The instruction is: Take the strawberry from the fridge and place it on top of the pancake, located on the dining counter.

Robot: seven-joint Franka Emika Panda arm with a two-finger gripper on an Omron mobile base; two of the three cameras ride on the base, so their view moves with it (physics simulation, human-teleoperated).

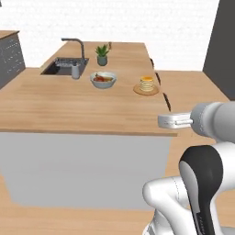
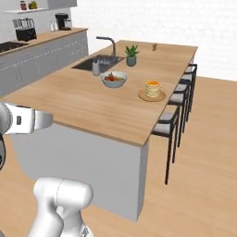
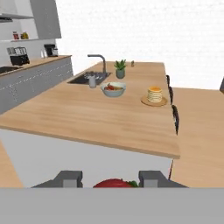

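- The strawberry (image 3: 114,183) sits between my fingertips at 6 o'clock in the hand view; my gripper (image 3: 110,179) is closed on it, jaws only a little apart.
- I judge it light, soft and easily bruised, and a bit slick; the hold across its widest part looks right, with no more squeeze than this.
- The pancake (image 3: 154,94) lies at about 1 o'clock ahead, stacked on its plate (image 3: 144,101) near the counter's (image 3: 87,113) right edge, well apart from me.
- The bowl (image 3: 113,89) stands just left of the plate, with plant (image 3: 120,68) and sink (image 3: 89,78) beyond at 11 o'clock.
- Bare wood lies between me and the stack, so I expect an open path.
- Stools (image 2: 172,121) line the right edge; I should stay above the top.
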